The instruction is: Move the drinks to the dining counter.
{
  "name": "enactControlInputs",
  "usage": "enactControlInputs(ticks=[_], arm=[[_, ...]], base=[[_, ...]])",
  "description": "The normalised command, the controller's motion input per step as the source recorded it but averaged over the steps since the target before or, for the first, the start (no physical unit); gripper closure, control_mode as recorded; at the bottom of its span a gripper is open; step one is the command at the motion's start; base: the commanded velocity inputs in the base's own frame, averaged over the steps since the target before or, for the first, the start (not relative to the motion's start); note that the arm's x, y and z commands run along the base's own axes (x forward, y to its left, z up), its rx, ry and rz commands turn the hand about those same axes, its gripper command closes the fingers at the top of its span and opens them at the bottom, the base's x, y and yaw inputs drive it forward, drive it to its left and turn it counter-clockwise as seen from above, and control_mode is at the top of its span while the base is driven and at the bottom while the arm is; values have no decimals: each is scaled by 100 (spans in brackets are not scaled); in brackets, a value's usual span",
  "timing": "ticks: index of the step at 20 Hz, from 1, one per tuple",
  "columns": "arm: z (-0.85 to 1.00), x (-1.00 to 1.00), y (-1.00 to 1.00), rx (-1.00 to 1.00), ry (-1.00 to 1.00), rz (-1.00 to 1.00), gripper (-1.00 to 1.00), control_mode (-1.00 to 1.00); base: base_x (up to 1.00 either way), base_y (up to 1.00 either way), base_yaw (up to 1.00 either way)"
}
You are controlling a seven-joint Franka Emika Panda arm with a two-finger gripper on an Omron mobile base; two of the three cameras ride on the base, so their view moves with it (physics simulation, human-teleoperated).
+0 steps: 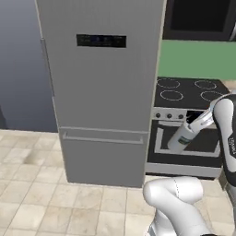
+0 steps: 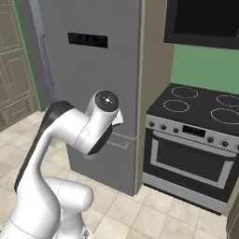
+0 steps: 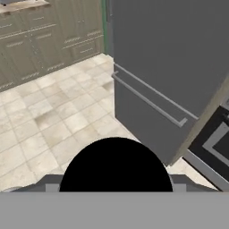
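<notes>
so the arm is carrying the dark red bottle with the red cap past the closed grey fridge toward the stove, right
Not the dark red one: the left base view shows a pale grey bottle with a dark label held near the black stove. The tall grey fridge is closed, as you said.

Grey fridge beside black stove

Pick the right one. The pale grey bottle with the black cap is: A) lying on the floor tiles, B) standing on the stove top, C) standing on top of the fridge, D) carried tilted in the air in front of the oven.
D: in the left base view the pale grey bottle hangs tilted at the end of the arm, in front of the oven door, touching neither the stove top nor the floor.
</notes>
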Motion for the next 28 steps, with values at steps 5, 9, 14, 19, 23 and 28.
enactControlInputs(ticks=[5,9,14,19,23,28], arm=[[0,0,0,0,0,0,100,100],[0,0,0,0,0,0,100,100],[0,0,0,0,0,0,100,100],[0,0,0,0,0,0,100,100],[0,0,0,0,0,0,100,100],[0,0,0,0,0,0,100,100]], base=[[-31,13,37],[-29,13,37],[-28,14,37],[-26,15,37],[-24,17,37],[-20,20,37]])
